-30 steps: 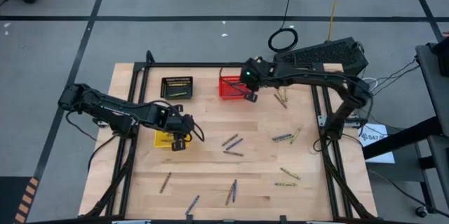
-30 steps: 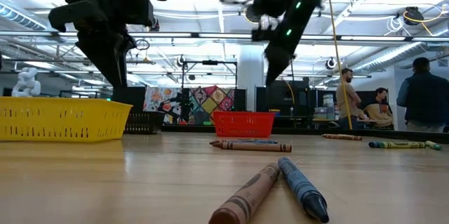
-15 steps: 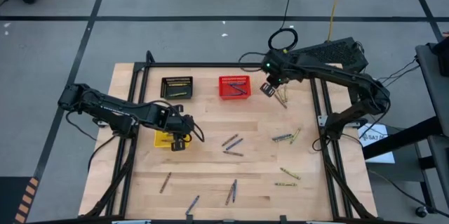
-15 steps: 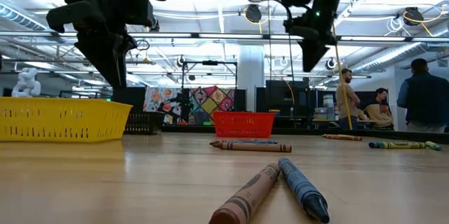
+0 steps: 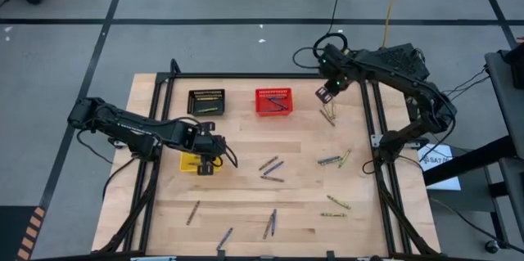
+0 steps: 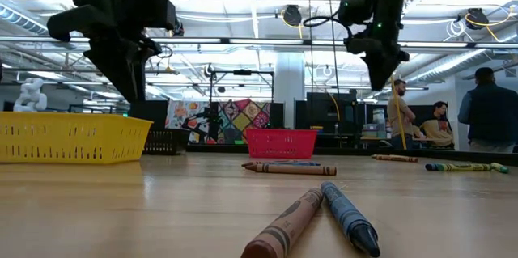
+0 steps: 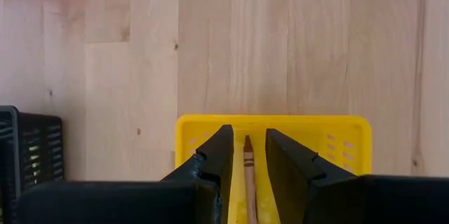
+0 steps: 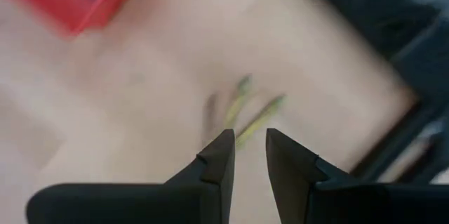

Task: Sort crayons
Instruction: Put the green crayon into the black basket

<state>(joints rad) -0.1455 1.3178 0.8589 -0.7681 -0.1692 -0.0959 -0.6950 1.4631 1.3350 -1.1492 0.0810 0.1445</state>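
Pale blond wooden plank bench (image 5: 246, 204), faint grain lines, framed in black metal.
Small yellow plastic mesh basket (image 5: 191, 163), left.
Small black mesh basket (image 5: 205, 102), far left, row of yellowish tips inside.
Small red mesh basket (image 5: 273, 101), far centre, blue sticks inside.
Thin wax crayons: brown-orange (image 6: 285, 226) and blue (image 6: 348, 216) pair nearest; yellow-green group (image 8: 245, 112) far right.
Both arms and tools matte black; green light on right arm.
Floor grey, black tape lines.
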